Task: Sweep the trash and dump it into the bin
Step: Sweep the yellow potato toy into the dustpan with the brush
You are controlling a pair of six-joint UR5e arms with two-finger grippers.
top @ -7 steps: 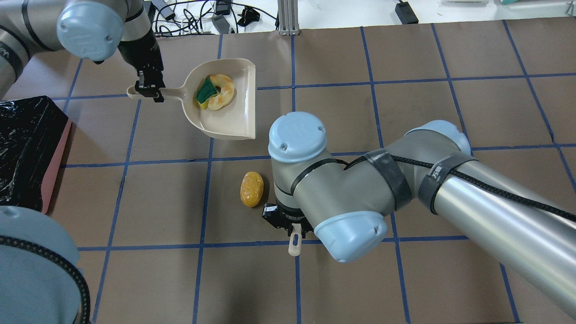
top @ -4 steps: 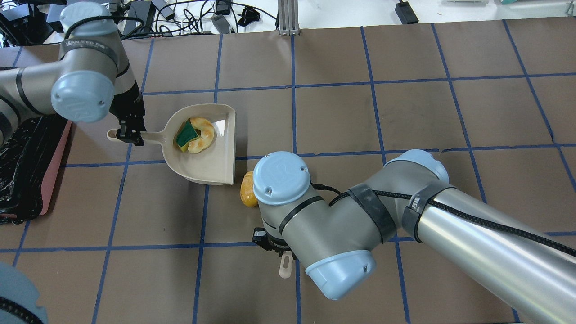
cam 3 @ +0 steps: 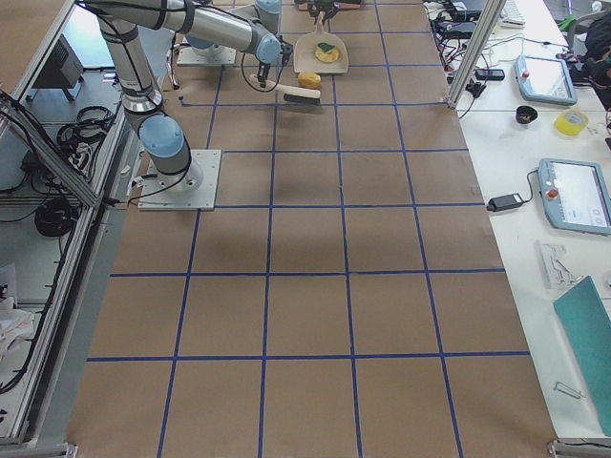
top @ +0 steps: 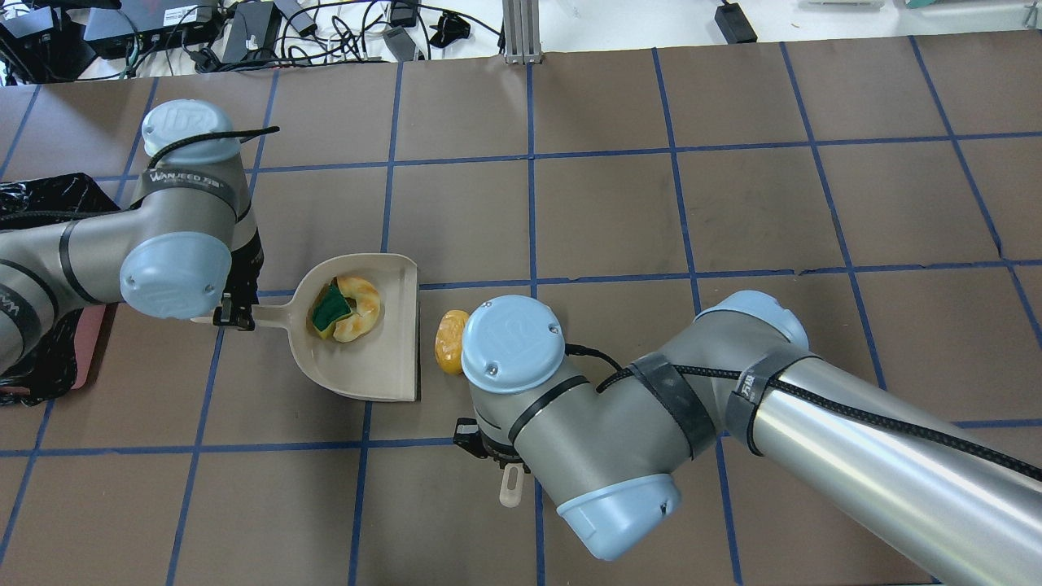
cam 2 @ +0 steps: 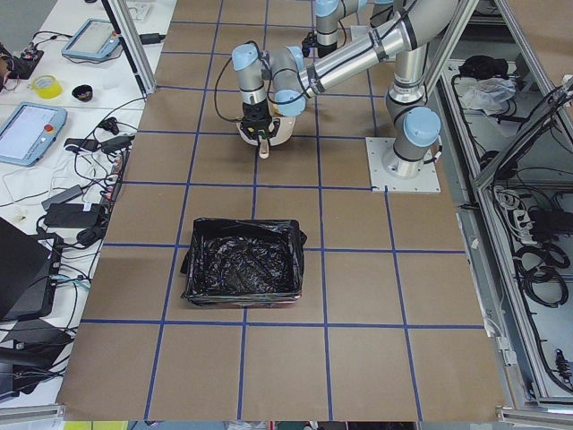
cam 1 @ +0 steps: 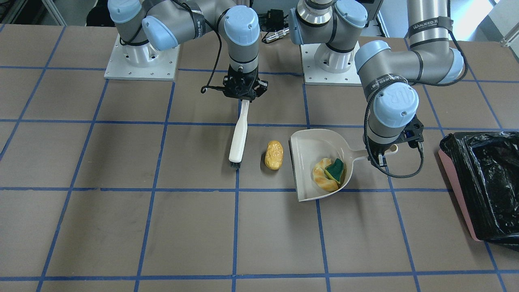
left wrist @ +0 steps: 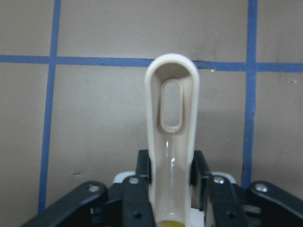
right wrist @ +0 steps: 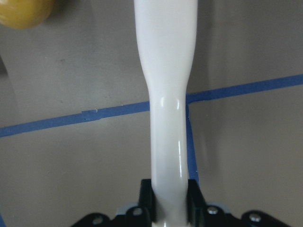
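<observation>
Your left fingers (left wrist: pixel 143 165) clamp the dustpan (cam 1: pixel 304 162) handle, mouth facing the potato lump (cam 1: pixel 274 154); right fingers (right wrist: pixel 146 191) grip the brush (cam 1: pixel 239 134), set to sweep it in.

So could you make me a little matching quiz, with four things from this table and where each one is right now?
Things:
1. lump
2. sponge
3. brush
4. dustpan

Places:
a. held by its handle in the left gripper
b. on the table, between brush and dustpan
c. inside the dustpan, with the croissant
d. held by its handle in the right gripper

Pairs: 1-b, 2-c, 3-d, 4-a
</observation>
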